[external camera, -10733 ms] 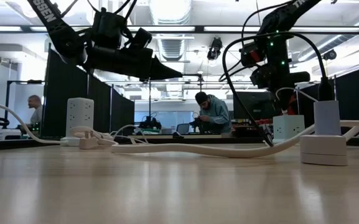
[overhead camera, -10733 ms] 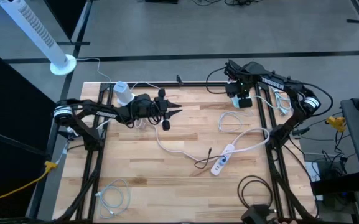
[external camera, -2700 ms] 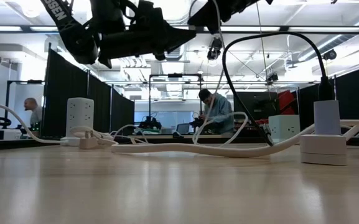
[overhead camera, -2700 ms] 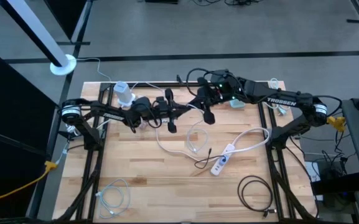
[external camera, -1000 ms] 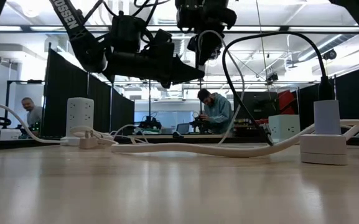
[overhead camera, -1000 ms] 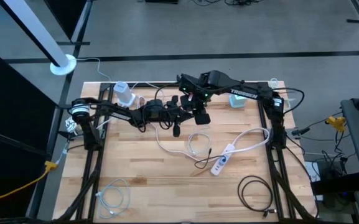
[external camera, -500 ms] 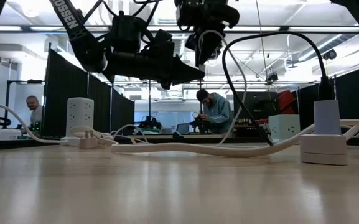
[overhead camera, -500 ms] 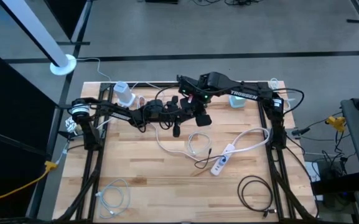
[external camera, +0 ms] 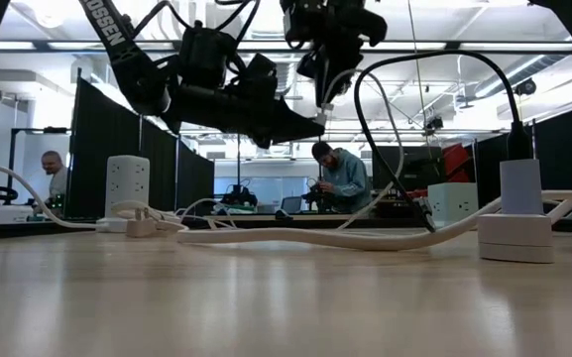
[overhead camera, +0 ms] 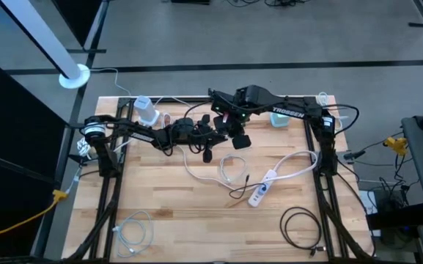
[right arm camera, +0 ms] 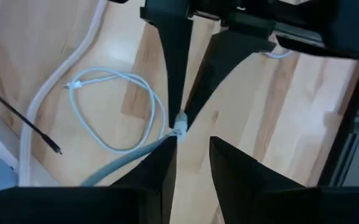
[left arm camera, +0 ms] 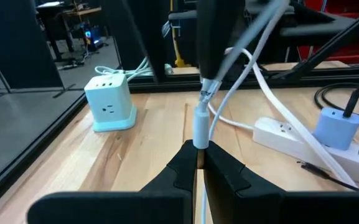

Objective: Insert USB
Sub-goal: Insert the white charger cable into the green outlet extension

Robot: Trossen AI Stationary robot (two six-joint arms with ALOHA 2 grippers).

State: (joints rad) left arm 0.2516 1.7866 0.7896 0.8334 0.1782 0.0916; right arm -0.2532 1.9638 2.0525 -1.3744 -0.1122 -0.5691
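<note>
Your left tool [left arm camera: 199, 163] is clenched on the white USB plug [left arm camera: 201, 127] above the counter [overhead camera: 174, 213]. Your right tool [right arm camera: 188, 152] stands released beside the plug's cable [right arm camera: 114, 168], above the cable loop [overhead camera: 231, 168].

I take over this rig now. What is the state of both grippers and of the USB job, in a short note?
Left gripper: shut on the USB plug, held in the air over mid-table.
Right gripper: close above it, beside the same white cable, whose loop lies on the table.
Power strip and cube charger sit apart from the plug.
Done: plug picked up. Left: insert it; not yet in any port.
</note>
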